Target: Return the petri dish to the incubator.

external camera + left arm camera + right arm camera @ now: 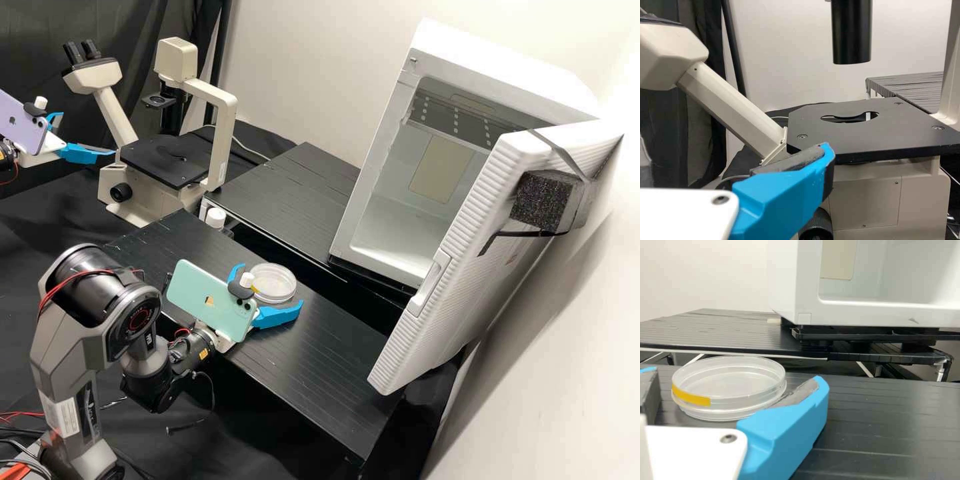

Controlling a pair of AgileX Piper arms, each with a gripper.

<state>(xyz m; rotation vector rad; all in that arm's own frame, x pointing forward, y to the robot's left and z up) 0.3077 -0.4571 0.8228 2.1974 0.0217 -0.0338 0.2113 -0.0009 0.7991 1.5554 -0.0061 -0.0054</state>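
High view, petri dish [274, 277] flat on black bench [333, 353], right gripper [272, 285] spread wide, dish between its fingers

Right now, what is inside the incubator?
A dark dotted panel near the top of the incubator, a beige panel on its back wall and a pale floor below. The open door hides part of the interior; anything there cannot be told.

1 high, slanting down — 2 wrist views nearer, flatter; table [293, 193] shared.

The grey arm [65, 363] has red cables [81, 273] and a white, blue-fingered claw [272, 285]
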